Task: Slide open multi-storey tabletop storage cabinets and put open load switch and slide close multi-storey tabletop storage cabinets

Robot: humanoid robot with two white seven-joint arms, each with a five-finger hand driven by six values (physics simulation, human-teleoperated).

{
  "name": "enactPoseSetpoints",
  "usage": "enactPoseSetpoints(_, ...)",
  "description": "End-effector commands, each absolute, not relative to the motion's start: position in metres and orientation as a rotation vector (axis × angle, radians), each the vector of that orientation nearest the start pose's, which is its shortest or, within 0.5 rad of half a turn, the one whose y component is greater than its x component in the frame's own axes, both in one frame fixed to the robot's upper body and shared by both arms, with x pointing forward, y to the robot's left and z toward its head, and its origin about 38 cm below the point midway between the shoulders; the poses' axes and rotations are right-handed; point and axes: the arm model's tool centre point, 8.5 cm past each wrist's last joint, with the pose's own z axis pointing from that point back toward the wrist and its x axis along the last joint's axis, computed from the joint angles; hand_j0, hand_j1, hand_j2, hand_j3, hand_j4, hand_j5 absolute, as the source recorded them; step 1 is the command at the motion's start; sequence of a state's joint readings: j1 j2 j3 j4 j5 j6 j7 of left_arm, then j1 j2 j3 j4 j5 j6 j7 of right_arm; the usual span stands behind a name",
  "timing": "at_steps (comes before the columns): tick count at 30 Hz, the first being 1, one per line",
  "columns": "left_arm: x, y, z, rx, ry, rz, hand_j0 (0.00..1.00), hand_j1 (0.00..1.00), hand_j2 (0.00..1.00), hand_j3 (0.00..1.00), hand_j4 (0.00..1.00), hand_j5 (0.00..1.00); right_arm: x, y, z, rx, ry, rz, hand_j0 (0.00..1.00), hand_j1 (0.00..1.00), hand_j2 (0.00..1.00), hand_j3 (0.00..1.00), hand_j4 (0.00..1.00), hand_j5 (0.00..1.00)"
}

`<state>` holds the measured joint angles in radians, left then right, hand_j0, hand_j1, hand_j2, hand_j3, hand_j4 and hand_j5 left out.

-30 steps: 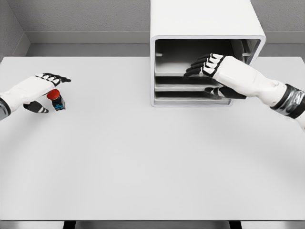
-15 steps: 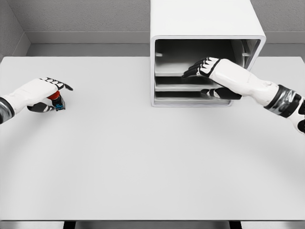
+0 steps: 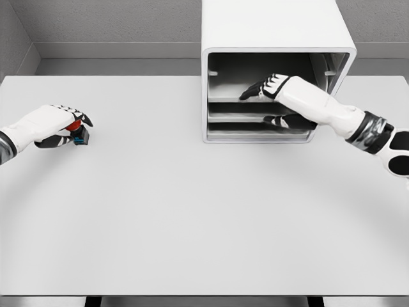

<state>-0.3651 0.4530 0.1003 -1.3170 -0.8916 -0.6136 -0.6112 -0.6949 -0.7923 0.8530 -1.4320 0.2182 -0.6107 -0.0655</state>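
The load switch (image 3: 77,130), a small dark body with a red cap and a blue base, stands on the table at the far left. My left hand (image 3: 62,126) has its fingers curled over the cap and its thumb under it, shut on the switch. The white storage cabinet (image 3: 275,29) stands at the back right with its front open, showing two thin trays (image 3: 236,117) inside. My right hand (image 3: 259,96) reaches into the cabinet, fingers stretched flat above the upper tray and thumb below that tray's front edge. It holds nothing that I can see.
The white table (image 3: 192,211) stretches wide in front of both arms. A grey wall runs behind the cabinet. The right forearm (image 3: 332,114) crosses the cabinet's lower right corner.
The left hand has dropped onto the switch and closed around it. The right hand has slid further left and deeper into the cabinet over the upper tray.
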Motion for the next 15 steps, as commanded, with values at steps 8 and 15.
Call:
enactPoseSetpoints(8,0.439,0.375,0.162,0.709,-1.26,-1.685,0.55,0.55,0.55,0.55,0.55,0.55,0.453,-0.253,0.215,-0.305,-1.994,1.569,0.77,0.77,0.77,0.77,0.77,0.77)
enactPoseSetpoints(15,0.439,0.375,0.162,0.709,-1.262,-1.683,0.48,0.48,0.48,0.48,0.48,0.48,0.458,-0.25,0.21,-0.303,-1.984,1.557,0.77,0.77,0.77,0.77,0.77,0.77)
